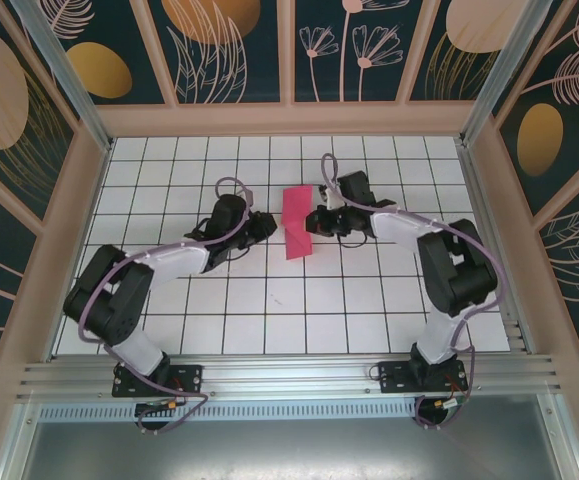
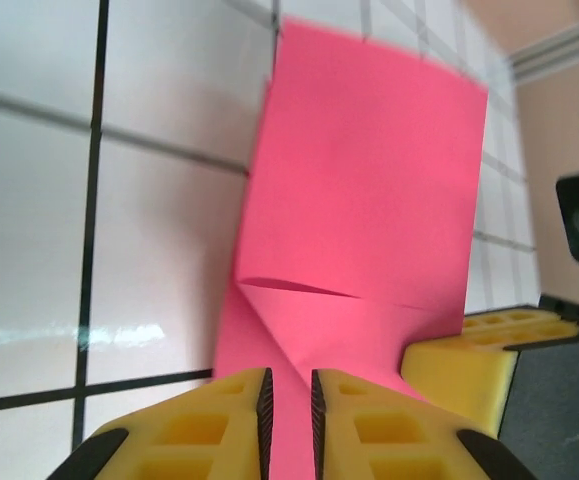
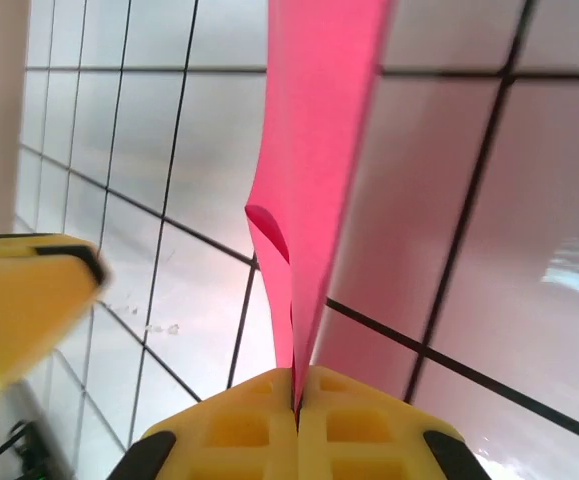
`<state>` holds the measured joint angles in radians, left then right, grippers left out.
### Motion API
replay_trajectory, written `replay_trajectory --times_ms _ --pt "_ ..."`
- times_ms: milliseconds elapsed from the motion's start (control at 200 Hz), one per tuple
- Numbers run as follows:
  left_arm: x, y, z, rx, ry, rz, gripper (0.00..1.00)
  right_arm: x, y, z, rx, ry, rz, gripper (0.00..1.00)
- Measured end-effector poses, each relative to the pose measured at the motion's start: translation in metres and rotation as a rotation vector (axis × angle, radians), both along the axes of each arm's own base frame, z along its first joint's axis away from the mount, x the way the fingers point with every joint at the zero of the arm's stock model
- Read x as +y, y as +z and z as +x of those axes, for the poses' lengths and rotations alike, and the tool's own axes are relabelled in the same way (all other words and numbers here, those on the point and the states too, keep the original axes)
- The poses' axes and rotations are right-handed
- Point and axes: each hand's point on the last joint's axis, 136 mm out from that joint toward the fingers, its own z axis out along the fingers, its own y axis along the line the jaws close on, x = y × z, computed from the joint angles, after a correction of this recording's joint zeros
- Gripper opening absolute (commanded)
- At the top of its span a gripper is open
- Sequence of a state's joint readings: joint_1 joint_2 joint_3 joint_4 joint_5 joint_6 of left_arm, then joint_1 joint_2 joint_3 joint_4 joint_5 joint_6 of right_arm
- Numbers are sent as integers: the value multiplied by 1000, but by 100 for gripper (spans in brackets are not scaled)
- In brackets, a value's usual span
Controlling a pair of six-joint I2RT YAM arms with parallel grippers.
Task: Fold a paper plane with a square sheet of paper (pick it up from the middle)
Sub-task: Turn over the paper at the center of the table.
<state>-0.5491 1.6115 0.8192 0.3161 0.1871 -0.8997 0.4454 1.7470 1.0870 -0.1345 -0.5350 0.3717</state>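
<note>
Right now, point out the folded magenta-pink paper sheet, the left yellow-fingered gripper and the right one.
magenta-pink paper sheet [image 1: 297,222], top view, middle of its face.
left gripper [image 2: 289,385], left wrist view, gap between fingertips.
right gripper [image 3: 297,385], right wrist view, where fingertips meet.

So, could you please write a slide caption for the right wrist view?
The right gripper pinches the pink paper, seen edge-on over the white tiled table.
</note>
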Motion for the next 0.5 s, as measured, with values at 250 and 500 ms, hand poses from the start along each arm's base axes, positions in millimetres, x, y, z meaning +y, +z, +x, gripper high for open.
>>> replay_trajectory --times_ms 250,500 --pt "35 41 -2 -114 143 27 27 -92 35 1 -181 -217 -528 8" --pt "65 32 -9 -115 243 90 27 -99 12 -42 -197 -77 -939 9"
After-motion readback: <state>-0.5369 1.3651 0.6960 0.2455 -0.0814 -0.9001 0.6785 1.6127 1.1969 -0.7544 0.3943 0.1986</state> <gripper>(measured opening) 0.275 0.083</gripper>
